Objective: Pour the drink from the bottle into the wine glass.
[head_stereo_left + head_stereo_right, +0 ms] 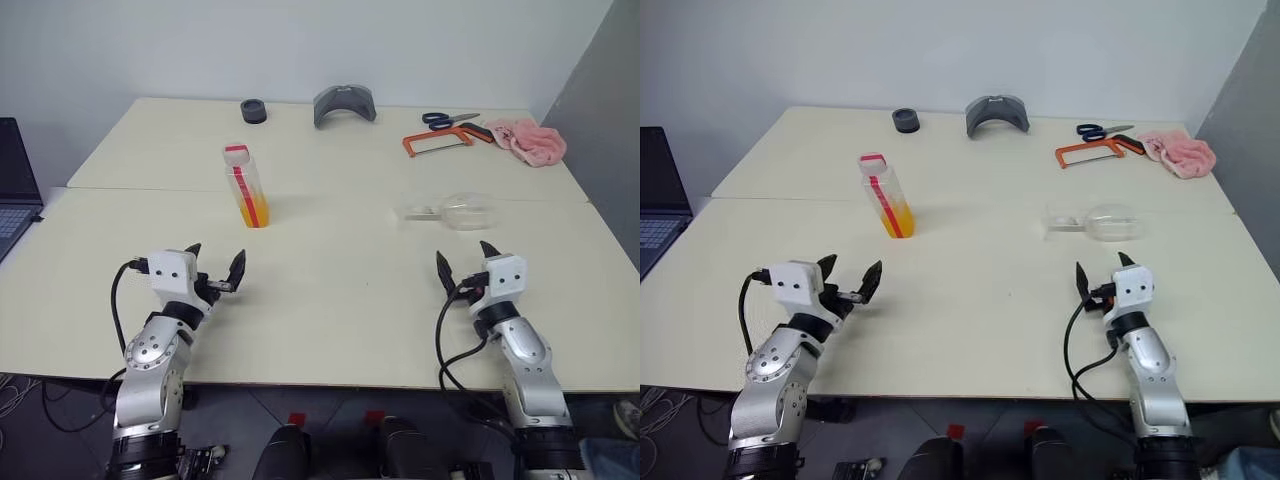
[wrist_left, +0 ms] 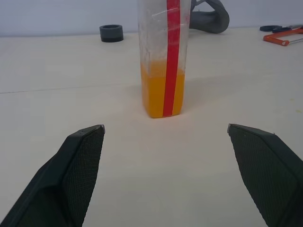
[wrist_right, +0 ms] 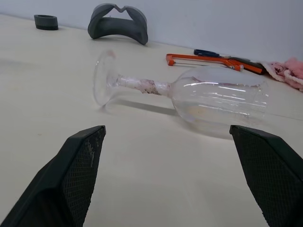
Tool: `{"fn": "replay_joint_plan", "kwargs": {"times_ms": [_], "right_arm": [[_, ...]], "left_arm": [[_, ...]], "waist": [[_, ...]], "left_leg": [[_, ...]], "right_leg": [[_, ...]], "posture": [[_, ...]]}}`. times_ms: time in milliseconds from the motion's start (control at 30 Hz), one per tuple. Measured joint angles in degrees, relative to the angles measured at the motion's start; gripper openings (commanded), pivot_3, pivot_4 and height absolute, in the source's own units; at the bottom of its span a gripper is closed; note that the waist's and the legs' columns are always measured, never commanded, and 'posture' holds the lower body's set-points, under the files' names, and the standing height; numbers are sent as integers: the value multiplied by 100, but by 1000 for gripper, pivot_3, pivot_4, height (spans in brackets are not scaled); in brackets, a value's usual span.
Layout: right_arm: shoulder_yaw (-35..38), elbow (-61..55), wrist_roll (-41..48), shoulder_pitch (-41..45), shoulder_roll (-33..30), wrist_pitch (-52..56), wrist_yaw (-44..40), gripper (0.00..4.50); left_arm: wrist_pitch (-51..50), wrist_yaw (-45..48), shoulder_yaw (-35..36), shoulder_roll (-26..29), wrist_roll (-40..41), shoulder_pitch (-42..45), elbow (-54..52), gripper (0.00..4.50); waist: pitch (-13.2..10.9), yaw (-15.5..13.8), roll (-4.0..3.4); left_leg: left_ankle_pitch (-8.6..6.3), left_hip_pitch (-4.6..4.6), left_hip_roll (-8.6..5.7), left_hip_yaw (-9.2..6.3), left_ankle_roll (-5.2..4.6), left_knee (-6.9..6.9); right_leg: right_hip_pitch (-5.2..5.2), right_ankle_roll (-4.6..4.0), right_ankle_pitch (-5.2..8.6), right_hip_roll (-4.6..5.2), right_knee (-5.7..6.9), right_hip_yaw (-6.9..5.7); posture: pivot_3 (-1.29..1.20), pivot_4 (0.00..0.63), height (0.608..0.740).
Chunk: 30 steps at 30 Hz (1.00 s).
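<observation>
The bottle (image 1: 246,186) stands upright on the table, left of centre, with a red cap and a red stripe down its side. Orange drink (image 2: 162,92) fills roughly its lower third. My left gripper (image 1: 217,265) hovers open just short of it, fingers spread wide and level. The wine glass (image 1: 455,211) lies on its side at the right, foot toward the left and bowl (image 3: 218,100) toward the right. My right gripper (image 1: 463,259) is open a short way in front of the glass, touching nothing.
Along the table's far edge lie a black ring (image 1: 254,111), a grey curved piece (image 1: 344,104), blue-handled scissors (image 1: 448,119), an orange hacksaw (image 1: 440,141) and a pink cloth (image 1: 528,139). A laptop (image 1: 15,190) sits off the table at the left.
</observation>
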State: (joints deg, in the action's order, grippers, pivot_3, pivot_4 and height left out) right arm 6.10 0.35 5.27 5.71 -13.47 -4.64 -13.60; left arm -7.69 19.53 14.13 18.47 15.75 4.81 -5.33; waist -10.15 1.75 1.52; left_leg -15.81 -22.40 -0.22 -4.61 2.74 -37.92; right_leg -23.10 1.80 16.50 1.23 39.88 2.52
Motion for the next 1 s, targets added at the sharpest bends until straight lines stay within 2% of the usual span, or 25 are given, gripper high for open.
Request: {"fn": "replay_joint_plan", "kwargs": {"times_ms": [733,900,1000], "right_arm": [[-59,-1,-16,0,-67,-73,-69,4500],[-115,-206,148,-4,-193,-53,-447,4500],[-348,-734,498,3,-462,272,-1033,4500]], "left_arm": [[191,-1,-91,-77,31,173,-63,4469],[181,-254,-82,-114,-33,364,96,4469],[67,-567,-92,-135,-204,639,154,4469]], "waist": [[0,2,0],[0,1,0],[0,1,0]], "left_leg": [[0,0,-1,0,0,0],[0,0,-4,-1,0,-1],[0,-2,-5,-5,0,-3]], "right_leg": [[0,0,0,0,0,0],[0,0,0,-2,0,-1],[1,0,0,-2,-1,-2]], "posture": [[0,150,740],[0,150,740],[0,150,740]]}}
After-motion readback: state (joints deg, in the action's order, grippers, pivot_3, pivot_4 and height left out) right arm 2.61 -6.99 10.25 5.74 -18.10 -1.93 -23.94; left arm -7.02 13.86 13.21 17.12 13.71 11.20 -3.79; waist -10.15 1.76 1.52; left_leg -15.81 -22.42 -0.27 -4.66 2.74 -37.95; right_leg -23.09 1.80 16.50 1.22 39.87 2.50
